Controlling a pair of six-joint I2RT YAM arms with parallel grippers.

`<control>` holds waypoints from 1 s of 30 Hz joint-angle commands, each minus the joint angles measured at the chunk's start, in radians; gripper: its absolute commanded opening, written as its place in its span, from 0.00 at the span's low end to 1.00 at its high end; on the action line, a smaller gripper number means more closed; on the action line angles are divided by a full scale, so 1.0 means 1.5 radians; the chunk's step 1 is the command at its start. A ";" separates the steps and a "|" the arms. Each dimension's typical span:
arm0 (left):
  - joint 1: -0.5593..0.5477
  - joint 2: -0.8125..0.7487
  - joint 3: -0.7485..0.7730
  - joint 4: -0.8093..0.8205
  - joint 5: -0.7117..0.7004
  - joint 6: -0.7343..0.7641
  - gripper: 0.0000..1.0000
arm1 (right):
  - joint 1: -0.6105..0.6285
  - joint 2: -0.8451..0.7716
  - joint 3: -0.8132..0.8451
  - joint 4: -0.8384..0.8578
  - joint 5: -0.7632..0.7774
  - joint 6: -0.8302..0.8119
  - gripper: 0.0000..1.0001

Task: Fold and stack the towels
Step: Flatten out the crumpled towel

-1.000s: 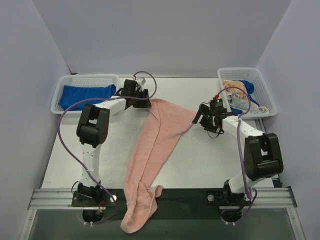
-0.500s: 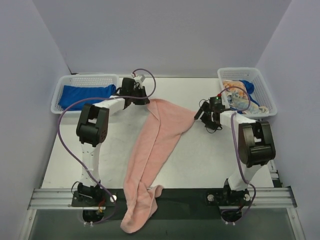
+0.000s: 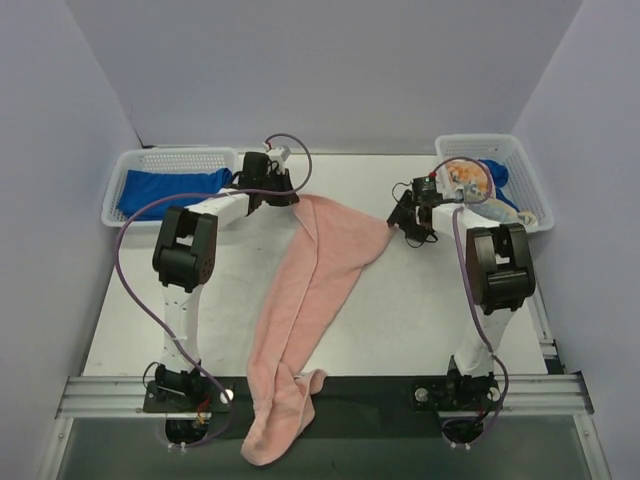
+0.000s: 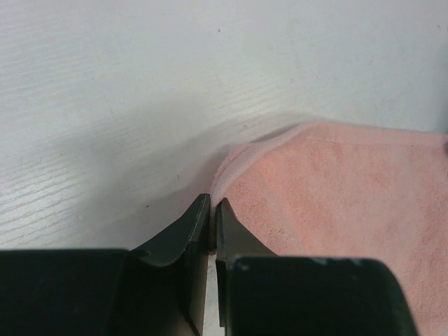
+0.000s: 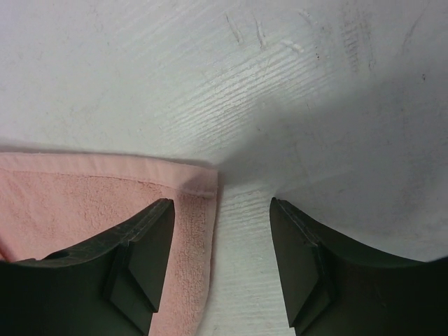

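- The salmon-pink towel (image 3: 320, 270) lies as a long, loosely doubled strip. It slants from the middle of the far edge to the near edge, where its bunched end hangs over.
- Its far end is the broad, flat part, with the right corner resting on the worktop (image 3: 430, 300) and the left one held a little above it.
- The left gripper (image 3: 283, 196) sits at the towel's far-left corner. Its wrist view shows the jaws almost together with the hem running between the tips, so I judge it pinched on the cloth.
- The right gripper (image 3: 404, 222) is spread wide and holds nothing. It straddles the far-right corner, one finger over cloth and the other over bare worktop.
- The step in hand appears to be securing the second corner. The right gripper should settle low and take a deeper bite than the bare hem before it closes.
- Both corners should then rise level and together, drawing the hanging end up onto the worktop before any fold.
- The left grip looks shallow and could slip under a hard pull.
- A royal-blue towel (image 3: 170, 187) fills the left basket (image 3: 175, 153) at the far-left corner.
- A printed white towel (image 3: 468, 183) lies in the right basket (image 3: 530, 180) at the far-right corner, near the right wrist.
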 commanded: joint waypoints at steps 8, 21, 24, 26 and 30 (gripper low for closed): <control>0.006 -0.021 0.040 -0.024 0.005 0.024 0.00 | 0.055 0.067 0.099 -0.182 0.124 -0.054 0.51; 0.006 -0.029 0.043 -0.049 -0.002 0.031 0.00 | 0.068 0.132 0.198 -0.259 0.118 -0.065 0.48; 0.006 -0.032 0.042 -0.053 -0.001 0.031 0.00 | 0.072 0.139 0.207 -0.259 0.098 -0.068 0.49; 0.006 -0.033 0.040 -0.056 -0.002 0.031 0.00 | 0.073 0.137 0.210 -0.255 0.100 -0.072 0.49; 0.006 -0.038 0.038 -0.057 -0.001 0.030 0.00 | 0.073 0.119 0.218 -0.246 0.121 -0.078 0.49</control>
